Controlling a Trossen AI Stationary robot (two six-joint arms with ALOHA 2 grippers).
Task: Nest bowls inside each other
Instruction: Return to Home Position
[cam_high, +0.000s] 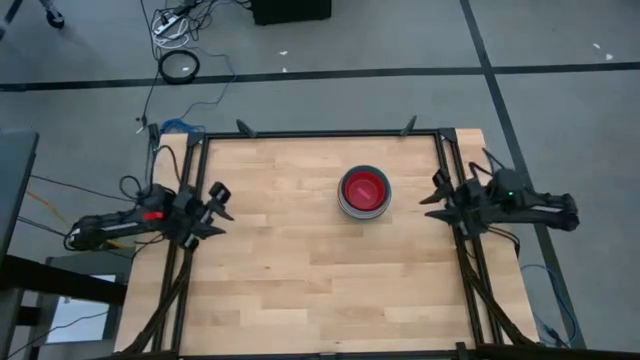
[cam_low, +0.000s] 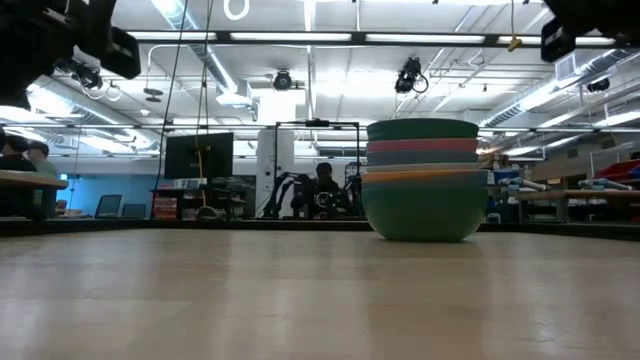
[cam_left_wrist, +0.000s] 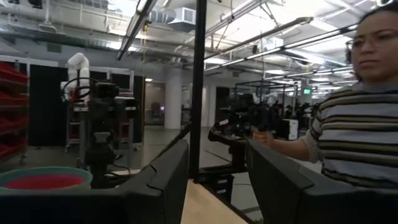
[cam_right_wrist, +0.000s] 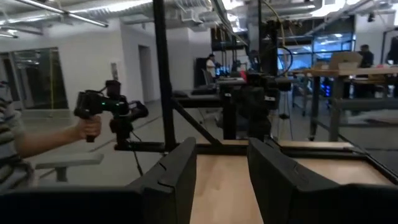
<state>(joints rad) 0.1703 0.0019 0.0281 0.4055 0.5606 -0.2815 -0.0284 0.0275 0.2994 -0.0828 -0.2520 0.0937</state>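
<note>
Single stack of bowls (cam_high: 364, 190) stood on the tabletop (cam_high: 300, 280), a little right of centre and at about mid-height in the high view. A red bowl showed innermost, ringed by paler and teal rims. In the low view the bowls (cam_low: 422, 180) sat right of centre, with a wide teal bowl at the base and orange, bluish, red and dark green bands above it. The rims looked level. The count of bowls could not be read. No loose bowl was seen elsewhere on the tabletop.

Left gripper (cam_high: 222, 208) sat at the left edge of the tabletop, mid-height in the high view, well apart from the stack. Its fingers (cam_left_wrist: 163, 180) were spread with nothing between them. Right gripper (cam_high: 434, 196) sat at the right edge, near the stack but not touching it. Its fingers (cam_right_wrist: 177, 177) were likewise parted and empty.

A person in a striped top (cam_left_wrist: 354, 137) stood beyond the table at the right of the left wrist view. A hand (cam_right_wrist: 90, 127) held a grip-style controller (cam_right_wrist: 112, 107) at the left of the right wrist view.

Judgement: nesting looked complete and the arms looked parked or close to it. The main risk was the right arm, which lay the closer of the two. A swing inward while settling could clip the upper rims and tip or slide the stack. A lesser risk was a bowl perched instead of seated, which could shift if the tabletop were jolted.
</note>
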